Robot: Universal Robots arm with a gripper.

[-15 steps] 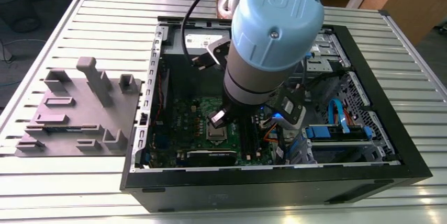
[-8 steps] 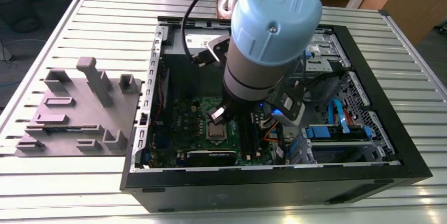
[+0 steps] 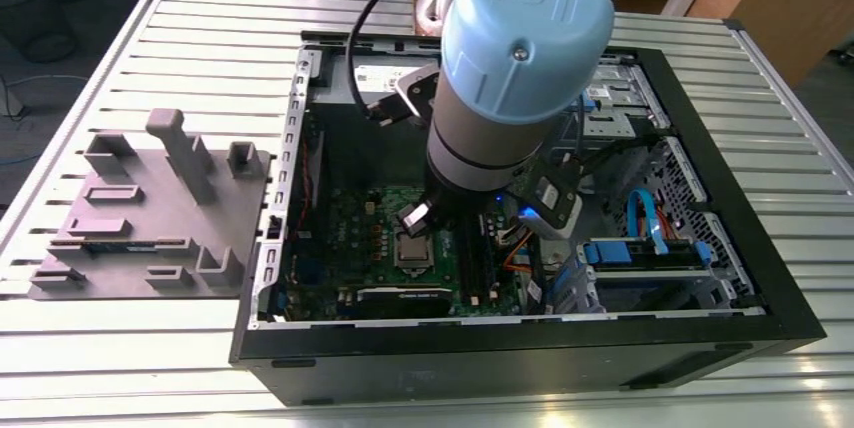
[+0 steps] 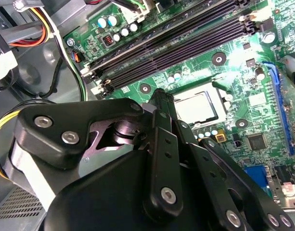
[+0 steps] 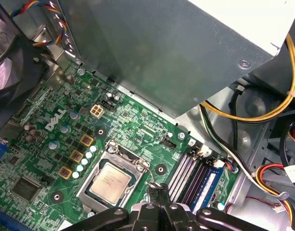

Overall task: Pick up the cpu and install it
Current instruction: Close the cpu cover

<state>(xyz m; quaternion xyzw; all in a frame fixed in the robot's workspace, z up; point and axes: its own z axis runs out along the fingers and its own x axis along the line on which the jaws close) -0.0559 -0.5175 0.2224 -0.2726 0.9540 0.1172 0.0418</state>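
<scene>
Open black computer case (image 3: 534, 358) lying on a slatted metal table (image 3: 200, 18). Green motherboard (image 5: 46, 159) sitting beneath the gripper (image 5: 158, 188). Black memory slots (image 5: 185, 172) running just beside it. Grey power-supply box (image 5: 176, 53) looming beyond. Grey moulded fixture (image 3: 147, 208) resting well apart, outside the case.

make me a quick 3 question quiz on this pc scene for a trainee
1. True or false: the cpu lies in the socket on the green motherboard.
2. Pick one. In the exterior view, the grey fixture lies: A) inside the computer case; B) outside it, towards the exterior view's left; C) on top of it.
3. Short answer: in the first wrist view, what is the gripper nearest to?

Key
1. True.
2. B.
3. The socket edge beside the cpu, on the side of the memory slots.
</scene>
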